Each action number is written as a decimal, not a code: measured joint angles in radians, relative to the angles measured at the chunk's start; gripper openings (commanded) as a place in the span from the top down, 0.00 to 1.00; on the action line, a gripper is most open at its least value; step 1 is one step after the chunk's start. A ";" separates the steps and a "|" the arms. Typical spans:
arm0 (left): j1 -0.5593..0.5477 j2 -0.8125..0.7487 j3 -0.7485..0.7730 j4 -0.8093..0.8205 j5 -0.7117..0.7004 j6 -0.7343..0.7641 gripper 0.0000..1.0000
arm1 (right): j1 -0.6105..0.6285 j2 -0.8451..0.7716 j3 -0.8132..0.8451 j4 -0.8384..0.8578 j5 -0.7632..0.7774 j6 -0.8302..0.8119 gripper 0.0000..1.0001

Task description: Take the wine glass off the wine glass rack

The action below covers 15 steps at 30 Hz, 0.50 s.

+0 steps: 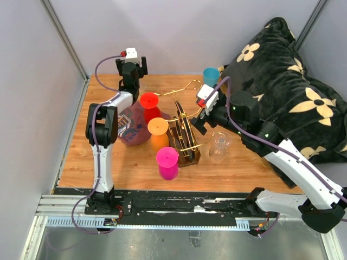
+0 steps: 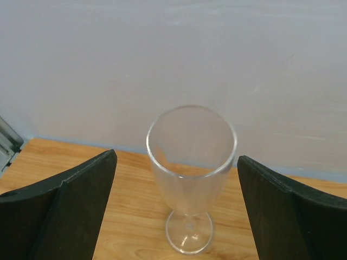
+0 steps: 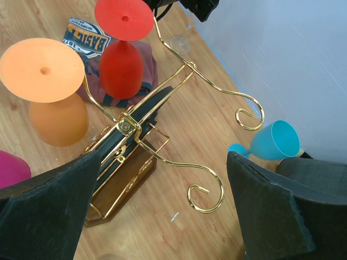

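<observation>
Centre of the top view: a dark brown wooden wine glass rack [image 1: 188, 153] with thin gold wire arms, upright on the light wooden table [image 1: 87, 157]. Down its left side, three inverted plastic glasses, feet upward: a red wine glass [image 1: 150, 104] toward the top of the frame, an orange wine glass [image 1: 158, 132] in the middle, a pink wine glass [image 1: 167, 162] lowest, nearest the table's front edge. On the rack's right side, bare curled arms and open tabletop, broken only by a clear wine glass [image 1: 218, 147] standing just right of the base. Just above those bare arms, the right gripper [image 1: 199, 123], spread wide, nothing between its black fingers [image 3: 49, 211], seen in the right wrist view at the two lower corners with gold curls in the gap. Upper left, close to the pale back wall [image 1: 179, 32], the left gripper [image 1: 133, 64], likewise spread; in the left wrist view, a second clear wine glass [image 2: 191, 173] upright between its fingers, apart from both, close to the table's far edge. Left of the red glass, a maroon printed cloth [image 1: 130, 127]. Upper right, a cyan plastic goblet [image 1: 211, 76] beside a black blanket with cream flowers [image 1: 282, 81], lying over the table's right edge and narrowing the room there.
</observation>
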 measured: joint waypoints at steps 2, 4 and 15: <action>0.000 -0.029 -0.002 -0.009 0.013 -0.011 0.00 | 0.000 -0.017 -0.002 -0.001 0.000 0.008 0.01; 0.000 -0.056 -0.002 -0.018 0.031 -0.023 0.00 | 0.000 -0.035 -0.009 -0.002 0.000 0.014 0.01; 0.002 -0.213 0.009 -0.188 0.008 -0.109 0.00 | 0.000 -0.125 -0.018 -0.024 -0.005 0.052 0.00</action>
